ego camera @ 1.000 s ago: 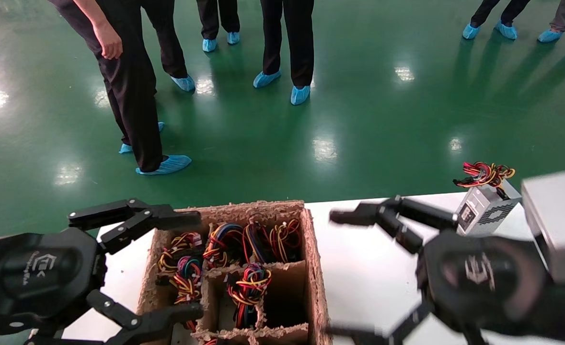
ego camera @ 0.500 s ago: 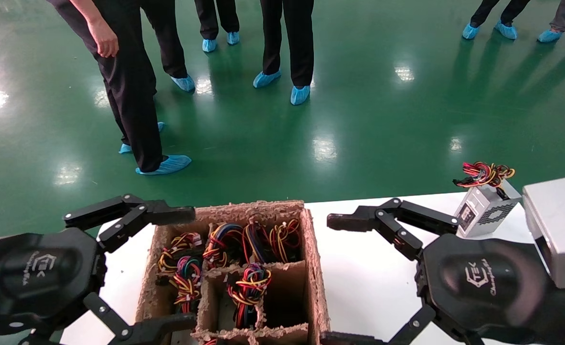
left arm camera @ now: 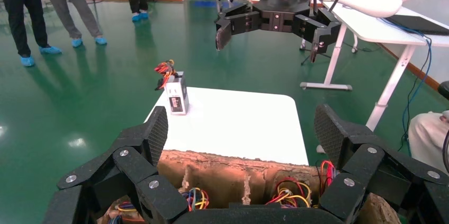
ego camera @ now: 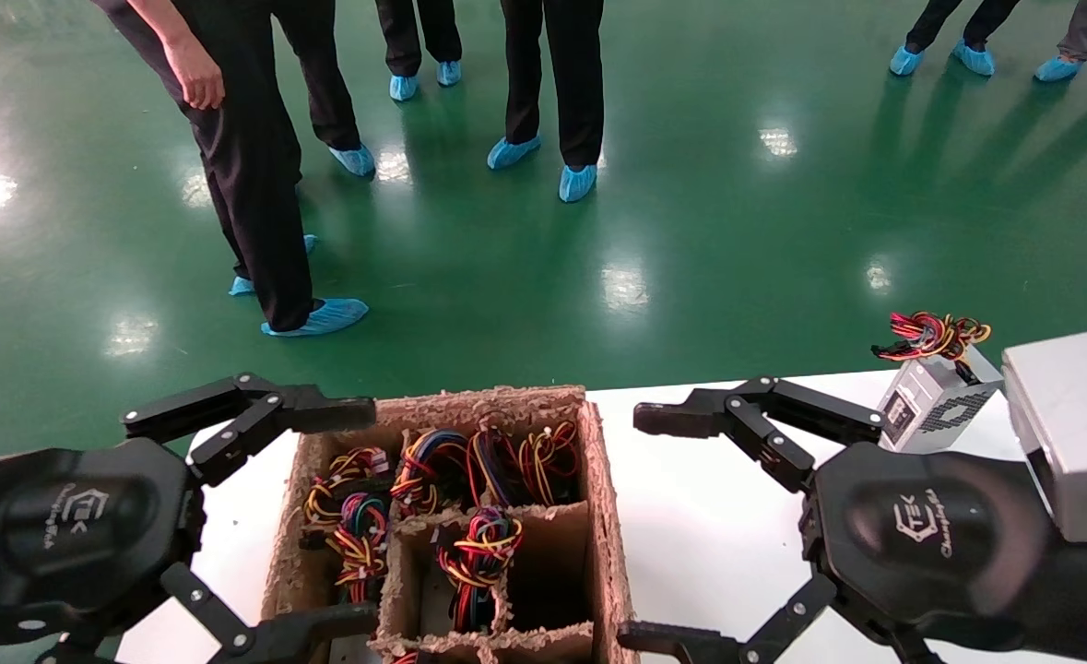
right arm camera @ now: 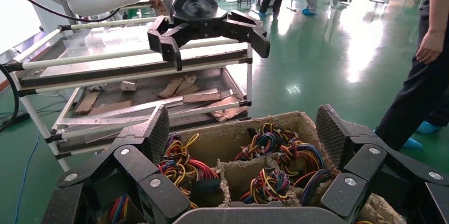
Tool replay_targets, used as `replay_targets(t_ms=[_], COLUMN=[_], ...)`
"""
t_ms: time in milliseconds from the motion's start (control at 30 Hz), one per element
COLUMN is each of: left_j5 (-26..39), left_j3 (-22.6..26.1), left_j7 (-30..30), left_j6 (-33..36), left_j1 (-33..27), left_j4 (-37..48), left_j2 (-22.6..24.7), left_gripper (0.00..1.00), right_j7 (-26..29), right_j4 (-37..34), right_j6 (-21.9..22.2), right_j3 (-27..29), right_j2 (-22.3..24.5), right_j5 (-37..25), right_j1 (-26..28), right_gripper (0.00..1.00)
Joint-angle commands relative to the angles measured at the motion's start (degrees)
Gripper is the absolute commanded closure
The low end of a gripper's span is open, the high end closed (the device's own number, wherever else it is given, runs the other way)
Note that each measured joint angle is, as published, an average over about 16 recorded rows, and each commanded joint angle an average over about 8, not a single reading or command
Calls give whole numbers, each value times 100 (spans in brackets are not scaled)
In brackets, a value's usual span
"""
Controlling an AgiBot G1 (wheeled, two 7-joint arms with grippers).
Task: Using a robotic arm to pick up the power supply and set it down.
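Note:
One power supply (ego camera: 935, 406) stands upright on the white table (ego camera: 709, 516) near its far right corner, with its red-yellow wire bundle on top. It also shows in the left wrist view, power supply (left arm camera: 176, 94). More wire bundles (ego camera: 478, 544) fill compartments of the brown fibre crate (ego camera: 603, 480). My left gripper (ego camera: 349, 516) hangs open over the crate's left side. My right gripper (ego camera: 644, 527) is open just right of the crate, well short of the standing power supply. Neither one holds anything. Each wrist view shows its own open gripper (left arm camera: 242, 128) (right arm camera: 243, 128) above the crate (right arm camera: 222, 136).
Several people in blue shoe covers (ego camera: 322, 316) stand on the green floor beyond the table's far edge. A metal rack (right arm camera: 132, 75) with cardboard scraps stands on the left side. Another white table (left arm camera: 392, 17) stands on the right side.
The right gripper was blurred in motion a second ago and now holds steady, almost in the same place. The left gripper's fingers spread slightly wider. The power supply has not moved.

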Motion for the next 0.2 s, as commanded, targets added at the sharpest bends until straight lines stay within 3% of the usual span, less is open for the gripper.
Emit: replay_targets(t_ms=[33, 200], left_j5=[0, 0], left_j3=[0, 0], left_j7=[0, 0], left_j6=[0, 0], left_j1=[0, 0], left_j4=[0, 0], left_j2=[0, 0], left_gripper=[0, 0], right_j7=[1, 2], right_j4=[-5, -9], right_j6=[5, 9], right_j3=[0, 1], right_j2=[0, 0], right_j5=[-4, -6], right_j1=[1, 2], right_gripper=[0, 0])
